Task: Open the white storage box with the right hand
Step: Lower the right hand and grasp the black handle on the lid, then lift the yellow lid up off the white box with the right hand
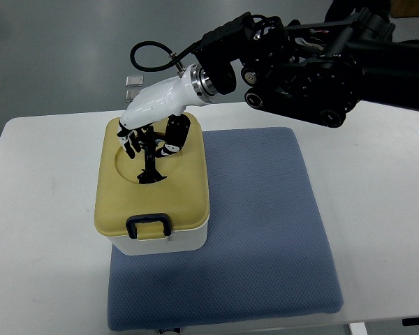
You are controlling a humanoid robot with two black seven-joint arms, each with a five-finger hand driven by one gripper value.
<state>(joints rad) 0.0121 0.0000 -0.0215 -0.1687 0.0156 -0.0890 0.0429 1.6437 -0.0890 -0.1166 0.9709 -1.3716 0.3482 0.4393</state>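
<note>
The black fingers (148,150) of the right hand (153,136) point down onto the far half of the yellow lid (153,188), their tips reaching into the round recess (136,167) sunk in the lid's top; they hang loosely spread, and whether they press the lid or hook its edge cannot be told from this steep view. The hand's white shell runs up and right to a metal wrist ring (208,80) and then to the bulky black right arm (321,70), which enters from the picture's right edge and crosses above the far side of the counter (377,195). A black cable (150,59) loops over the wrist. The lid sits closed on the white storage box (157,241), whose white wall shows only along the near side, and a dark blue latch handle (148,225) lies flat at the lid's near edge. The box stands on the far-left corner of a blue-grey mat (265,230), with its left side overhanging the mat's left edge. The mat reaches to the counter's near edge, and bare white counter lies open to the left and right of it. Beyond the counter's far edge, on the grey floor (56,56), lie two small pale squares (134,85). No writing or label can be read anywhere.
</note>
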